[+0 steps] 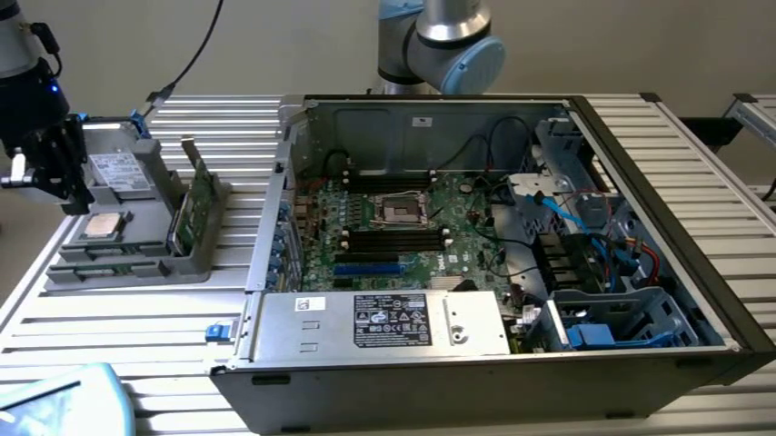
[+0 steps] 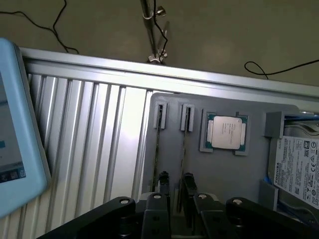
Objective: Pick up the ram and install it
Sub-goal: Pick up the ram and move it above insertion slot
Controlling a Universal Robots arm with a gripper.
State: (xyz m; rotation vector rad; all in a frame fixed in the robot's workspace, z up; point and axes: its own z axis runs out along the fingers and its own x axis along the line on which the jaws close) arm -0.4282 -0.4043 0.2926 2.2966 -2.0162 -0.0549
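Note:
Two thin ram sticks stand on edge in narrow slots of the grey tray; the second stick lies parallel beside the first. My gripper hovers over the near ends of these slots, its black fingers apart with nothing between them. In the exterior view the gripper hangs over the tray's edge at the exterior view's left. The open computer case holds the motherboard with black memory slots near its middle.
On the tray lie a square silver processor and a labelled hard drive; a taller green card stands upright on it. A pale blue device lies on the ribbed table. A power supply closes the case's front.

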